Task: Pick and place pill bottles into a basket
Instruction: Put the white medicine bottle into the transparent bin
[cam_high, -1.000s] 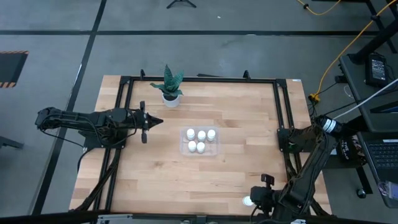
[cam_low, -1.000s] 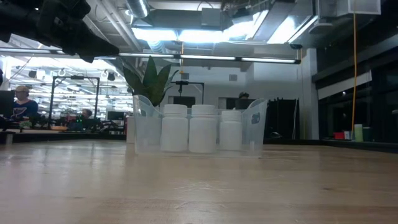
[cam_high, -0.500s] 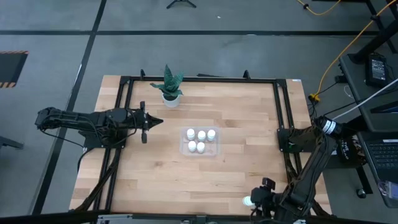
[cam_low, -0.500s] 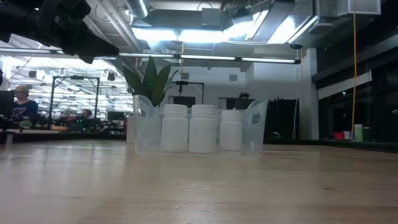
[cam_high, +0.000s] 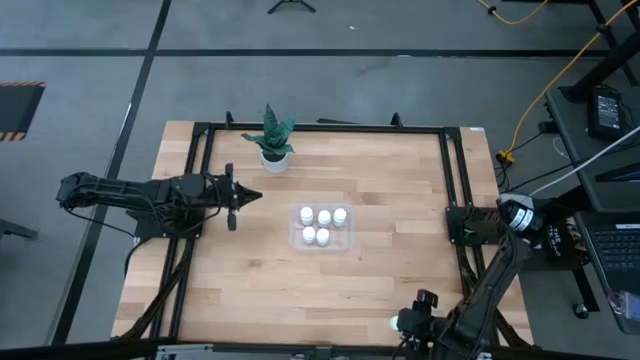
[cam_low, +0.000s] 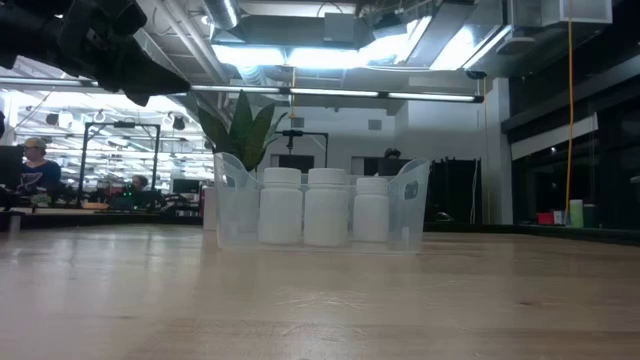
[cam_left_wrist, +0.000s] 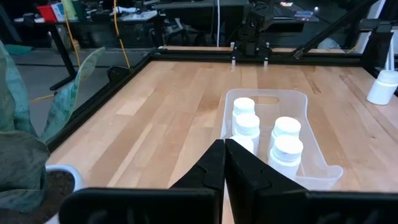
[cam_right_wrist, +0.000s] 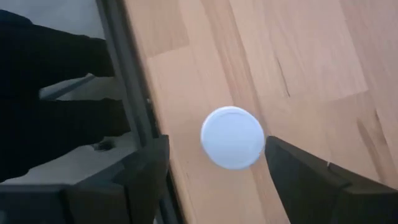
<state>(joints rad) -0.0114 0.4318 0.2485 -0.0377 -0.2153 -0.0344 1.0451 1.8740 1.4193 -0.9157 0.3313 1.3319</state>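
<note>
The right gripper (cam_right_wrist: 211, 180), fingers spread, hovers over a lone pill bottle (cam_right_wrist: 232, 137) at the table's (cam_high: 380, 270) near edge. Five bottles fill the mid-table basket (cam_high: 322, 227). The left gripper (cam_high: 231, 196), fingers pressed together, waits near the left edge.

Two dark, near-black arms of slim jointed links, with thin black cables running along the left arm (cam_high: 140, 195). A silvery-white round fitting at one joint of the right arm (cam_high: 516, 215). Left pincer (cam_left_wrist: 224, 163) of two flat, matte black fingers tapering to narrow tips; right pincer (cam_right_wrist: 211, 171) with broad, dark grey, blocky fingers.
</note>
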